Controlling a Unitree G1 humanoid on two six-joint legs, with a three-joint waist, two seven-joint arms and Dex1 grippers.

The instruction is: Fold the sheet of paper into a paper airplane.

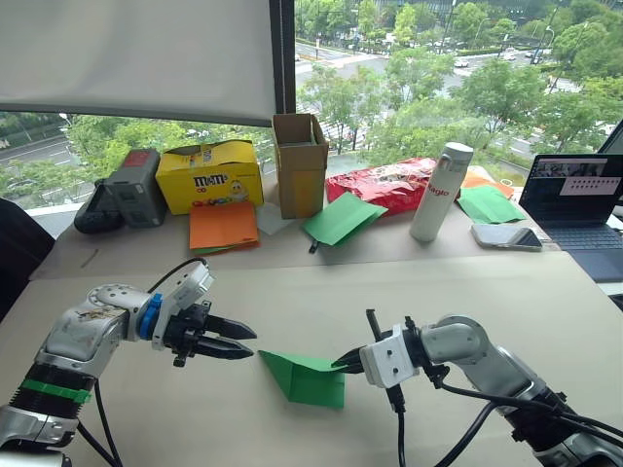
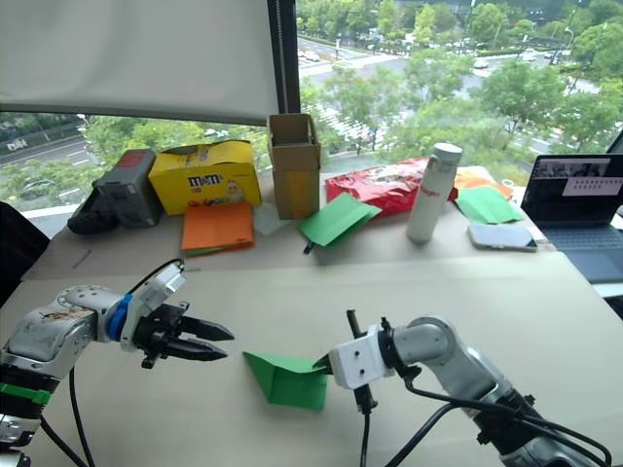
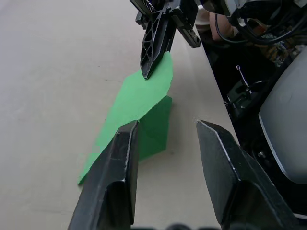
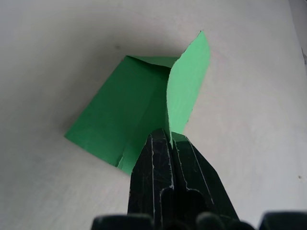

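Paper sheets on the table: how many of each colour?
Green: at least 4 – the sheet of paper pinched by the right gripper, one by the cardboard box, one by the laptop, one under the orange paper.
Orange: 1 stack.
Total: at least 5.

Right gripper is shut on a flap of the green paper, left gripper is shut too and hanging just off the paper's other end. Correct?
Not quite: the left gripper is open. The left wrist view shows a clear gap between its two fingers, apart from the sheet of paper. The rest holds: the right gripper is shut on a raised flap of the sheet, seen in the right wrist view.
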